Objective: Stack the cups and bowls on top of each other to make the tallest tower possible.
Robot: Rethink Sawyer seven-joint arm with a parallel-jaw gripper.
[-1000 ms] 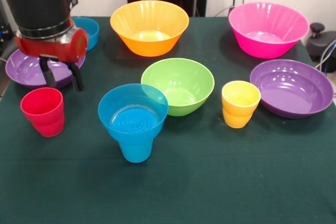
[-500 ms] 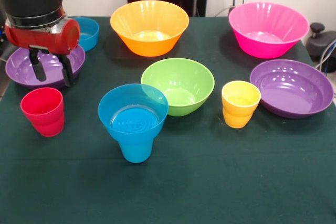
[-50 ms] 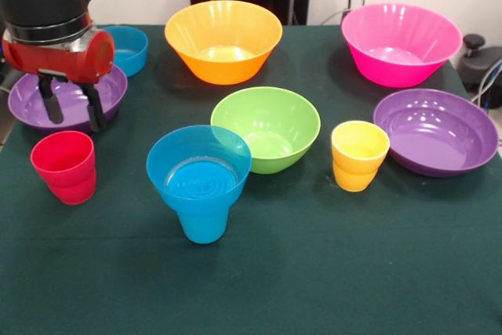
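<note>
My gripper (image 3: 75, 121) hangs open and empty over the left purple bowl (image 3: 25, 101), just behind the red cup (image 3: 63, 166). At the front centre a small blue bowl (image 3: 198, 164) sits on the blue cup (image 3: 203, 223), a two-piece tower. Behind it is the lime green bowl (image 3: 267, 127). The yellow cup (image 3: 359, 154) stands to the right, beside the second purple bowl (image 3: 436, 131). At the back are the orange bowl (image 3: 223, 41), the pink bowl (image 3: 401, 43) and another small blue bowl (image 3: 129, 49), partly hidden by the arm.
The dark green cloth (image 3: 329, 272) covers the table, with open room along the front. A black object (image 3: 480, 64) sits off the table's right edge.
The gripper has moved left in the picture and risen slightly, from beside the purple bowl's rim to over its middle. It stays open. The cups and bowls have not moved.
</note>
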